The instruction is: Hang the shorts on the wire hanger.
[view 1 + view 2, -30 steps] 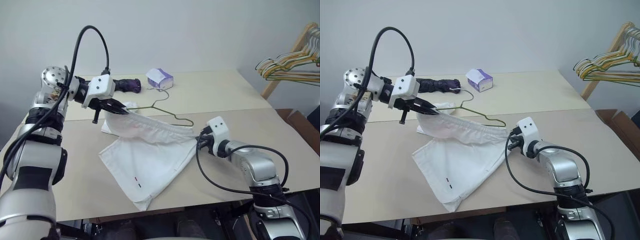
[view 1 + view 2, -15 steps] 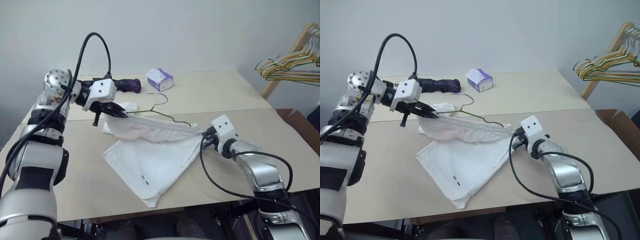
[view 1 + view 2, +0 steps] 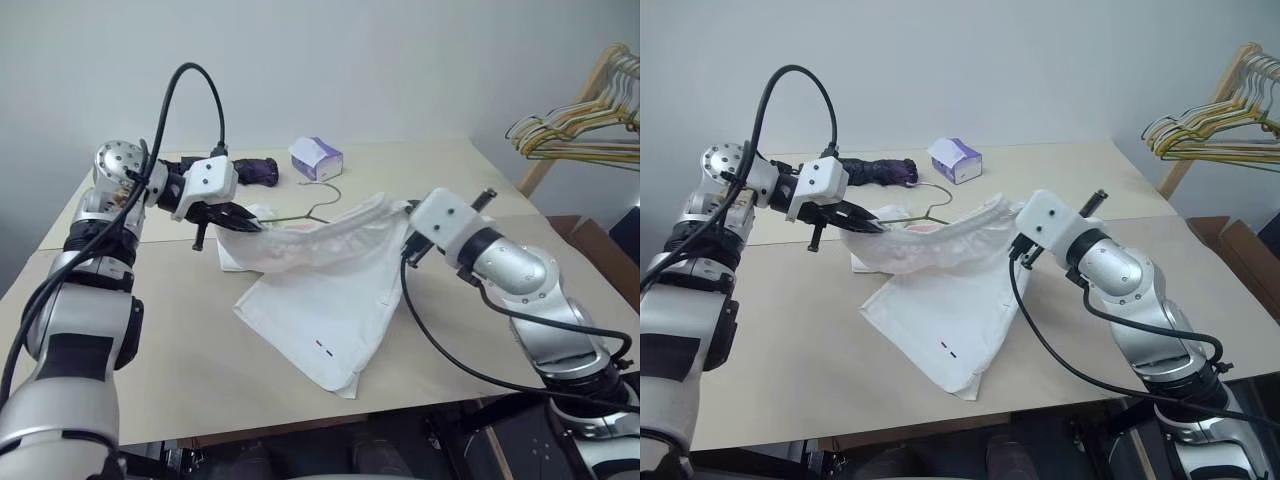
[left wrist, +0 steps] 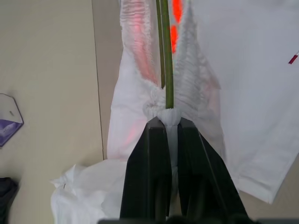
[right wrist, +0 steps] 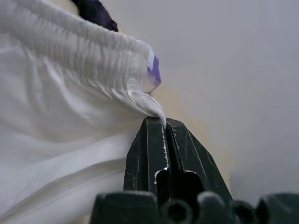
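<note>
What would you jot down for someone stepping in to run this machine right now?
Left tool: shut, pinching one end of the shorts' waistband together with the wire hanger.
Right tool: shut on the waistband's other end, held up above the table.
Shorts: waistband stretched between both tools, legs draped down onto the table.
Hanger: runs along inside the open waistband; hook pokes out behind.
Done: both ends gripped, hanger partly threaded.
Left: seat the shorts fully on the hanger, then let go.
</note>
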